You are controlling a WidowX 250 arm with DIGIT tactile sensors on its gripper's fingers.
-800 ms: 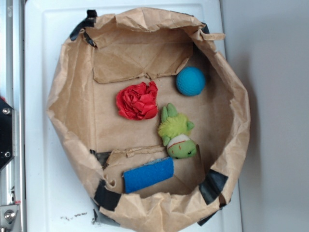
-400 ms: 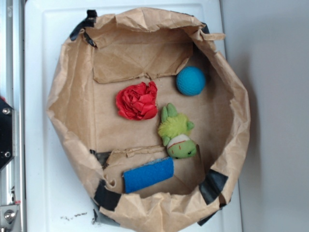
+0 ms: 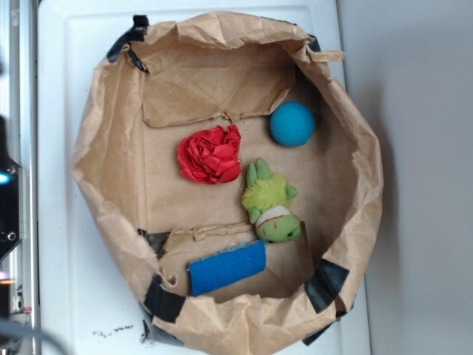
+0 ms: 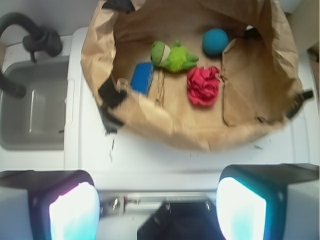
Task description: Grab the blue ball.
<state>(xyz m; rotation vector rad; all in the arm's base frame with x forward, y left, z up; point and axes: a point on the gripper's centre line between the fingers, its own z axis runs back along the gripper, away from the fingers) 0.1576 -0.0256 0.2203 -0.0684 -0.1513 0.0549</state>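
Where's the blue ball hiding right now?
The blue ball sits inside the brown paper bag, at the upper right in the exterior view, close to the bag's wall. The red crumpled thing and the green plush toy are its nearest neighbours.

Bright even light, soft shadows, wrist view blurred, glowing fingers (image 4: 74, 211) overexposed
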